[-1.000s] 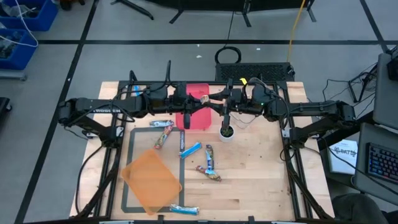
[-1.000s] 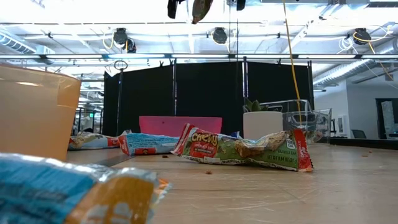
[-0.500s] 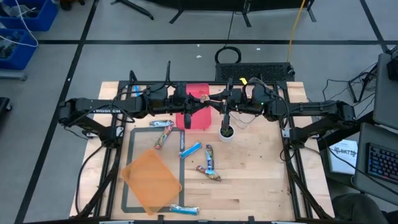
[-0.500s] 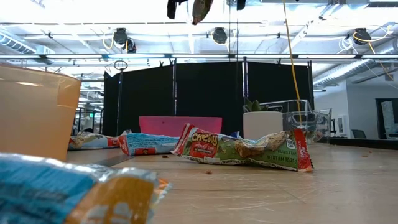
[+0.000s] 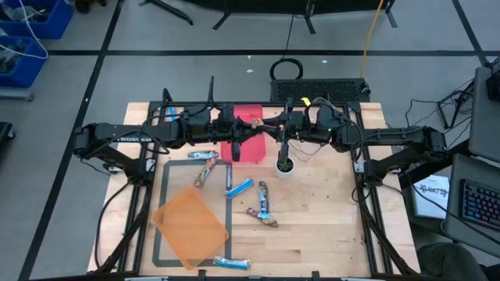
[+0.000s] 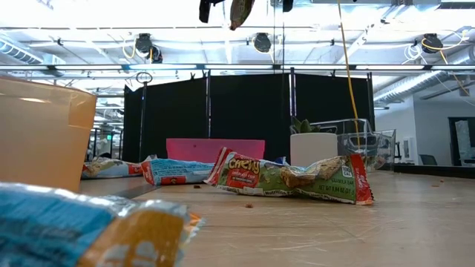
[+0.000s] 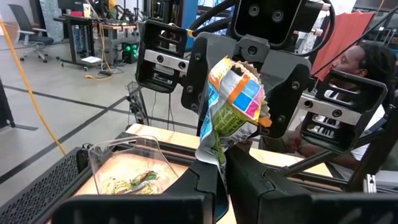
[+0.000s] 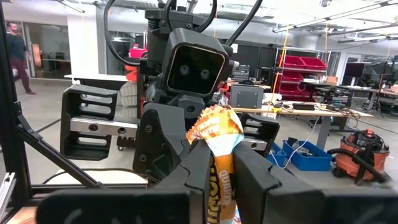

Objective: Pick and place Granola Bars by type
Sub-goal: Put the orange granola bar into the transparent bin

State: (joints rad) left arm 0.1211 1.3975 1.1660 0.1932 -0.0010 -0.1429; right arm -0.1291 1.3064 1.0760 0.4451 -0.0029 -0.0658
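The right gripper (image 8: 221, 171) has just pinched in on the granola bar (image 7: 231, 106) that the left gripper (image 7: 225, 168) also holds tight, so both arms grip 1 bar, high above the pink tray (image 5: 248, 152). That looks like a hand-over about to finish. Several more bars (image 5: 264, 198) lie on the table (image 5: 328, 226) unsorted.

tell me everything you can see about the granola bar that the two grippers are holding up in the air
The granola bar is a flat bar in a shiny, crinkled wrapper, green with blue, orange and pink patches and a crimped end. It stands roughly upright, high above the table, near the pink tray. The left gripper and the right gripper pinch it at about the same height, each shut on it. Nothing else touches it.
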